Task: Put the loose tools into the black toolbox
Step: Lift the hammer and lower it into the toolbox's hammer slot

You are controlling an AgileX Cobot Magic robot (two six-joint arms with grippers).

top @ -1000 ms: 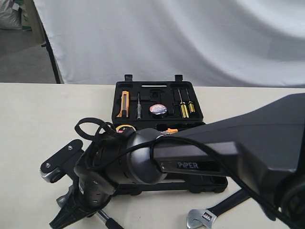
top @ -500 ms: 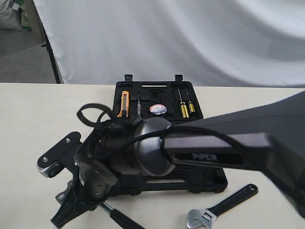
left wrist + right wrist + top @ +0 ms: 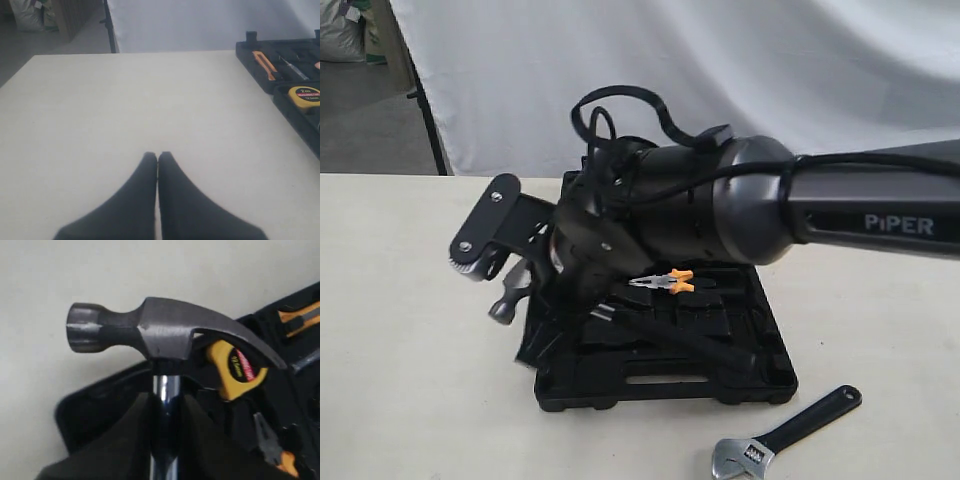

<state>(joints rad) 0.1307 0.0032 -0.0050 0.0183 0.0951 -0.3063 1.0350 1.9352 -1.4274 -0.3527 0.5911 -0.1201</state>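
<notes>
Right hand clamped on the chrome shaft of the claw hammer, just below the head, which hangs over the left rim of the open black toolbox at mid-tabletop. The hammer is judged rigid, head-heavy and smooth-shafted, so a grip close to the head should limit swing. Left hand pressed together, empty. The adjustable wrench lies near the near edge, rightward.
</notes>
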